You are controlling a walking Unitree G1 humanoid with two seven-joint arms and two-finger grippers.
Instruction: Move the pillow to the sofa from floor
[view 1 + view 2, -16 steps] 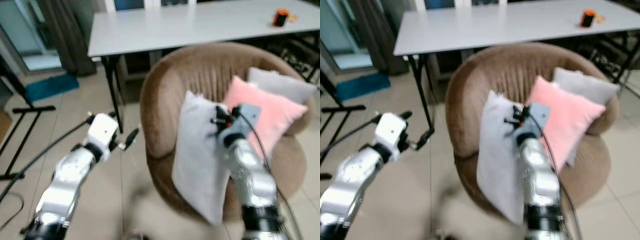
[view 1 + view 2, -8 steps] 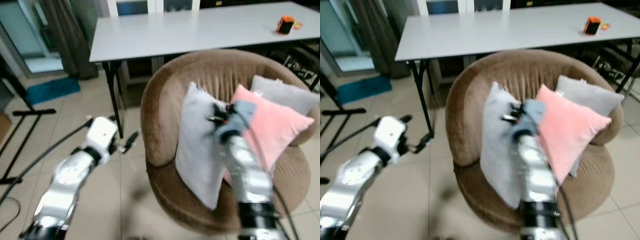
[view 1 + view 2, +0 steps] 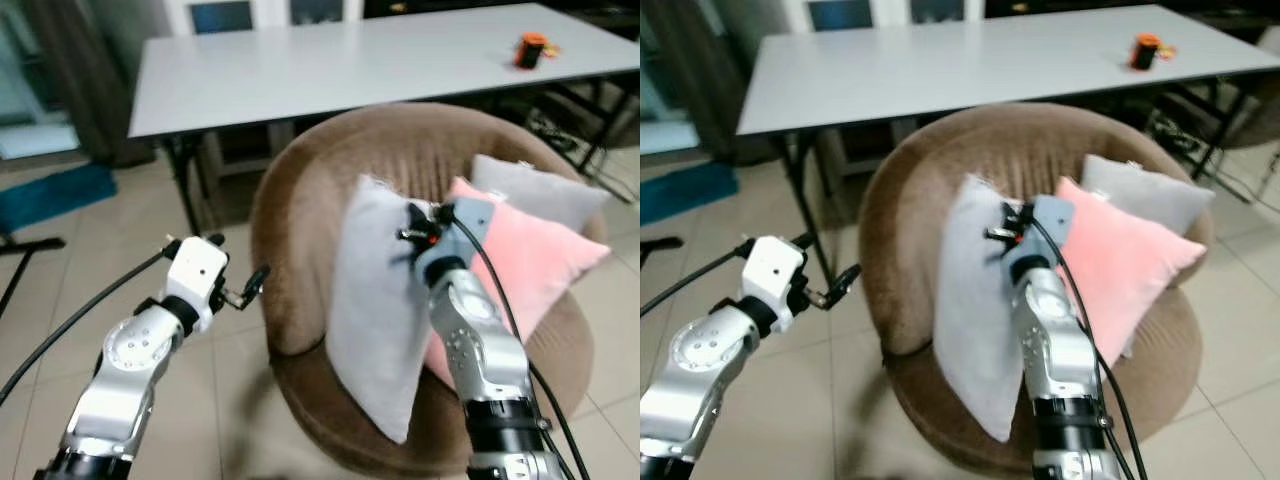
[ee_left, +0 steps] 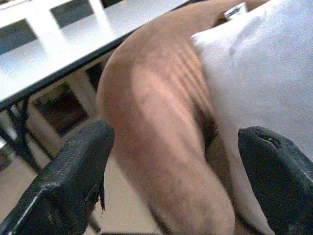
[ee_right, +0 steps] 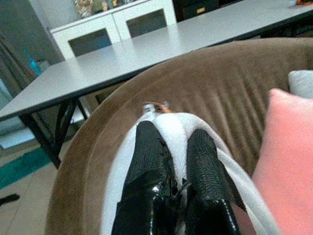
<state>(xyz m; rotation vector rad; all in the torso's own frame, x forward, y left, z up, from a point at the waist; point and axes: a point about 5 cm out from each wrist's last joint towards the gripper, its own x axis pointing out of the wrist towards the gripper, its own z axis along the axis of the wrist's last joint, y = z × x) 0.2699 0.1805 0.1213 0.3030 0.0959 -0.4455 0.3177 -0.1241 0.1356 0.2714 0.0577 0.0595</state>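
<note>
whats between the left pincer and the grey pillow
The brown chair's padded side lies between the open left pincer and the grey pillow, seen in the left wrist view. The right pincer pinches that pillow's top edge.

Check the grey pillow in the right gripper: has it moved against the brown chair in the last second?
Yes. The grey pillow has gone further over the brown chair seat; its lower corner hung past the front rim before. The right gripper pinches its top edge.

White table (image 3: 330, 65) behind, orange object (image 3: 529, 48) on it; blue mat (image 3: 50, 195) on tiled floor (image 3: 40, 300)
</note>
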